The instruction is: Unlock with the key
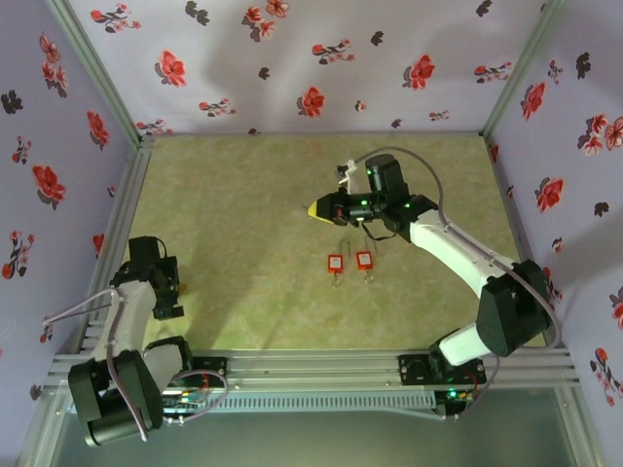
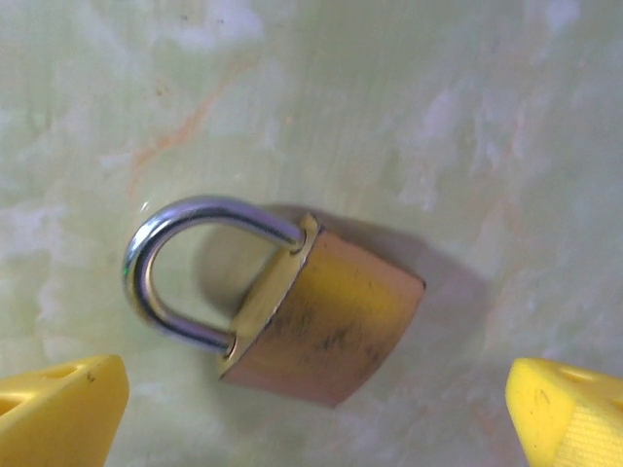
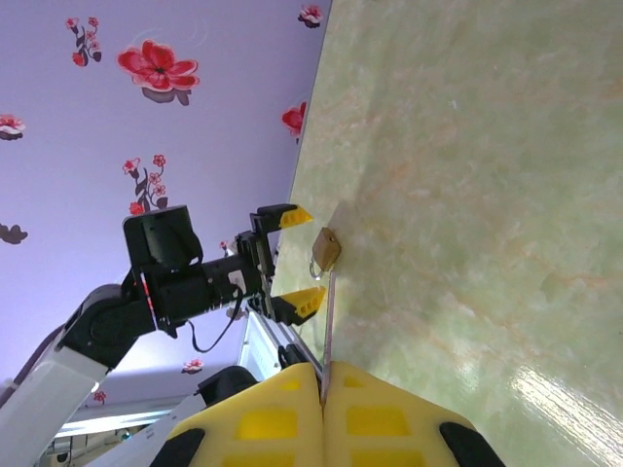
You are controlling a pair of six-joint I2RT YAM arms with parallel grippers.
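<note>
We find the padlock [image 2: 321,321] lying flat on the table [image 1: 234,195], its brass body down and to the right in the left wrist view, its steel shackle seated in the body. It is not yet unlocked. The left gripper [image 3: 292,258] hangs over it with its jaws spread wide, and its yellow fingertips [image 2: 68,399] stand either side of the lock without touching it. The right gripper [image 3: 323,375] is pinched tight on the key [image 3: 329,316], whose thin blade juts out between the pads. In the top view that gripper sits mid-table, well apart from the left arm. Two red tags [image 1: 335,264] show just beneath it; they do not dangle from the key but lie on the table. The main risk, as we judge it, is a loose lock: pushed by the key before the left jaws close on it, the padlock would slide or spin away. The keyway is hidden from us, so a bad angle of approach could jam the blade against the brass — and a blade held so thinly might twist in the pads.
</note>
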